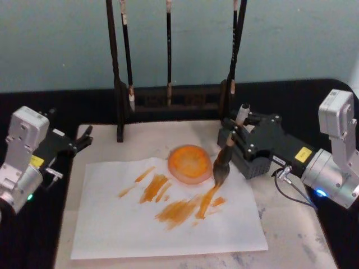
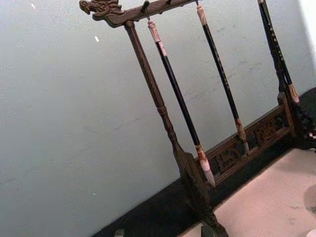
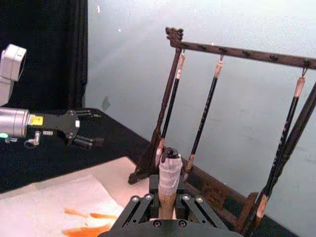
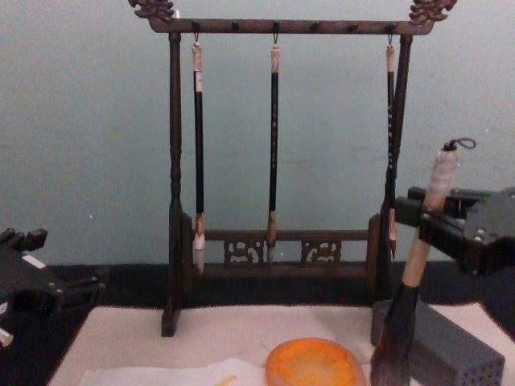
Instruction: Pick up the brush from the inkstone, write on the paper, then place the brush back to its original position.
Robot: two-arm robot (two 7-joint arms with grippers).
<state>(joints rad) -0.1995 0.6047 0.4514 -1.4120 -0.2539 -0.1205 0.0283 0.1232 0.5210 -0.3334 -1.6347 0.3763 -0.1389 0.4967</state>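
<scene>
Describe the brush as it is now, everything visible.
The brush has a fat dark bristle head, a black ferrule, a pale wooden handle and a white-wrapped end with a cord loop. It stands nearly upright, slightly tilted, its upper handle clamped in the jaws of the right gripper. Its tip appears to rest on the paper among orange strokes, just right of the inkstone.

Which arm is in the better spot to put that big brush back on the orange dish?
Right. The right gripper has its jaws shut on the brush, whose tip is at the paper beside the inkstone. The left gripper sits far off to the left, holding nothing.
</scene>
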